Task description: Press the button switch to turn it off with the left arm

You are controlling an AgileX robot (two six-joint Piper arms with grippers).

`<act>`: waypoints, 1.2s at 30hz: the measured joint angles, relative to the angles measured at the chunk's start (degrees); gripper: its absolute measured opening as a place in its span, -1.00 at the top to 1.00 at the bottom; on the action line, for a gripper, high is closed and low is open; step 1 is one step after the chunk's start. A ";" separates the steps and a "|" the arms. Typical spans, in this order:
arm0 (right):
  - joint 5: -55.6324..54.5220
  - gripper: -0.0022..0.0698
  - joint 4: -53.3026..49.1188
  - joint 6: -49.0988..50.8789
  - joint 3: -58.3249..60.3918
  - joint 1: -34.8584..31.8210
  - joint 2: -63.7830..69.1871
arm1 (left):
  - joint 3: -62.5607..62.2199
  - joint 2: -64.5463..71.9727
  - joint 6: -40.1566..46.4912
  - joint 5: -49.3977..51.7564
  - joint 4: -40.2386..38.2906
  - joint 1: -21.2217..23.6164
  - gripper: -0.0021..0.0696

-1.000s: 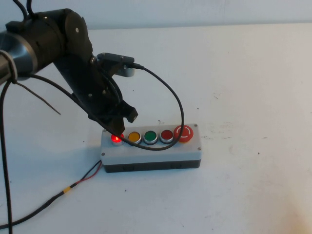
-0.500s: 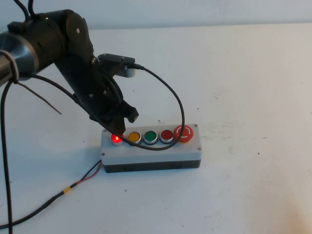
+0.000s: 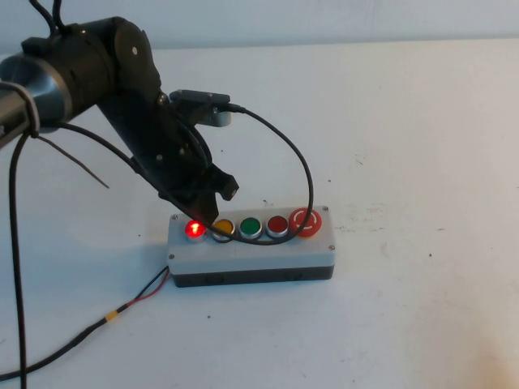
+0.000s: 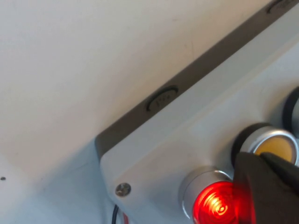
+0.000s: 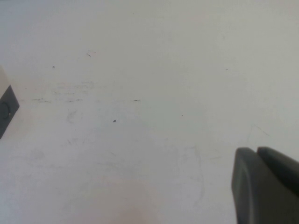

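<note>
The button switch glows bright red at the left end of the grey box. My left gripper is shut and empty. Its tip hangs just above the box, between the glowing button and the yellow button. In the left wrist view the shut fingertips overlap the edge of the lit button switch and hide part of the yellow button. My right gripper is shut and empty over bare table and does not show in the high view.
Green, darker red and big mushroom buttons follow along the box. The arm's black cable loops over them. A red-black wire leaves the box at the front left. The box's corner shows in the right wrist view.
My left gripper has shifted slightly right, uncovering more of the button switch. The button still glows red.
</note>
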 joint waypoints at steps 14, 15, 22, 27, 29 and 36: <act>0.00 0.98 0.00 0.00 0.00 0.00 0.00 | 10.39 -28.58 0.37 -14.17 1.65 -0.61 0.95; 0.00 0.98 0.00 0.00 0.00 0.00 0.00 | 12.89 -31.95 0.37 -16.27 1.52 -0.54 0.95; 0.00 0.98 0.00 0.00 0.00 0.00 0.00 | 38.97 -54.97 -1.26 -35.13 1.25 -0.54 0.95; 0.00 0.98 0.00 0.00 0.00 0.00 0.00 | 56.46 -70.51 -3.37 -46.80 1.26 -0.54 0.95; 0.00 0.98 0.00 0.00 0.00 0.00 0.00 | 62.47 -75.98 -4.08 -51.13 1.26 -0.54 0.95; 0.00 0.98 0.00 0.00 0.00 0.00 0.00 | 72.90 -83.59 -6.30 -56.39 1.17 -0.54 0.95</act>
